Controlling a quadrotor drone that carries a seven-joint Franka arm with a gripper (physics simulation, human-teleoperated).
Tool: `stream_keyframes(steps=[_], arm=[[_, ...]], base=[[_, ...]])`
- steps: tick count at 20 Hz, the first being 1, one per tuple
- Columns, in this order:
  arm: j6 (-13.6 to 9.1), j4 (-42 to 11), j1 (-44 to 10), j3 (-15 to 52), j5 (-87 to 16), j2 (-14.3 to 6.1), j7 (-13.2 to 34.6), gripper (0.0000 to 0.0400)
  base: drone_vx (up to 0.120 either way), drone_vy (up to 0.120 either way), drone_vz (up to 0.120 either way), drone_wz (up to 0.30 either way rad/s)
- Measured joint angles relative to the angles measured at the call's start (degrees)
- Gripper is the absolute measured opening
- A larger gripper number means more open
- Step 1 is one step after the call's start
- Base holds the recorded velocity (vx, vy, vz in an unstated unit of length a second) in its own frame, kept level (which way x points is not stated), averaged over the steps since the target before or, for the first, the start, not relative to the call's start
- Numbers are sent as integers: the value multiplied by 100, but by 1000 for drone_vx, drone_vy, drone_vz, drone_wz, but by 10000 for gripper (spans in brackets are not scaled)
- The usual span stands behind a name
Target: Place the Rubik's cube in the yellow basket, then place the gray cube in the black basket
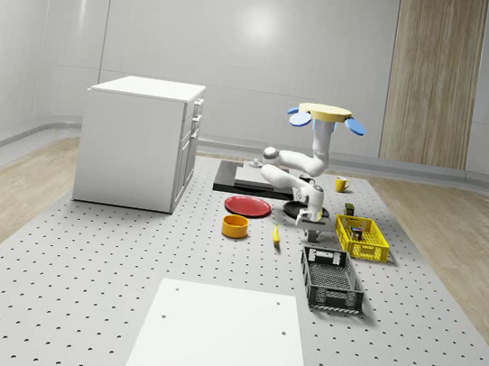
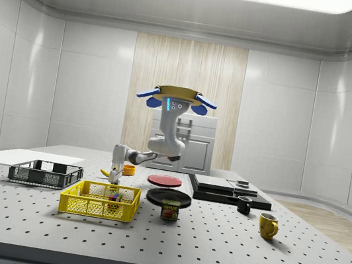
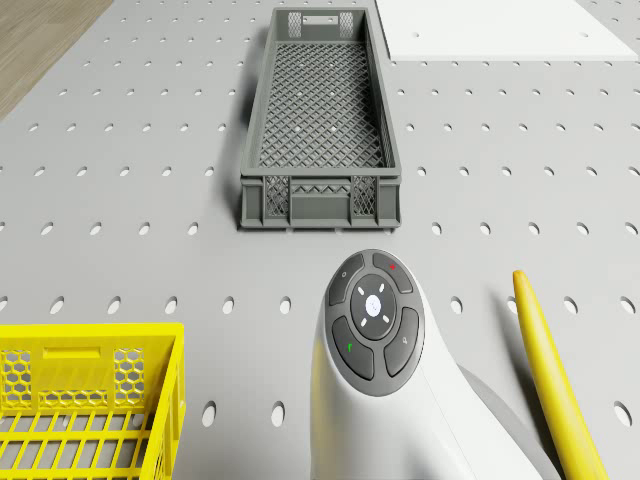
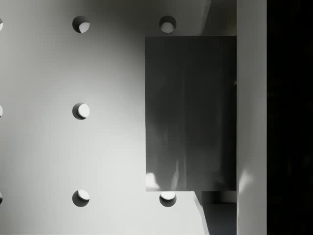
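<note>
My drone [image 1: 330, 115] hovers above the table, its arm bent down to the gap between the two baskets. The gripper [image 1: 312, 232] hangs low there, right at the gray cube [image 1: 314, 237]. In the wrist view the gray cube [image 4: 190, 112] stands on the perforated table, close below the camera. The Rubik's cube [image 2: 113, 196] lies inside the yellow basket [image 2: 93, 207], which in the whole-scene view is the yellow basket [image 1: 371, 252] just right of the gripper. The black basket [image 1: 330, 297] sits nearer the camera and holds nothing; the drone view has this black basket [image 3: 320, 195] ahead of the arm's wrist [image 3: 375, 330].
A banana [image 1: 276, 234], an orange bowl [image 1: 236, 226], a red plate [image 1: 248, 206] and a black pan [image 1: 297, 209] lie to the whole-scene view's left of the gripper. A white cabinet [image 1: 139, 141] stands far left. A tin can [image 2: 170, 210] and two mugs [image 2: 267, 225] sit beyond the yellow basket.
</note>
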Motion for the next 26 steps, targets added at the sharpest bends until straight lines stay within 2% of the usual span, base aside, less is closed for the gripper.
stream_keyframes(steps=[11, 16, 26], arm=[[-38, -2, 14, 8, -5, 36, -13, 252], [-155, -97, 79, 264, 231, 38, -22, 251], [-359, -255, 173, 833, 768, 22, -16, 251]], base=[[0, 0, 0, 0], [0, 0, 8, 0], [0, 0, 120, 0]])
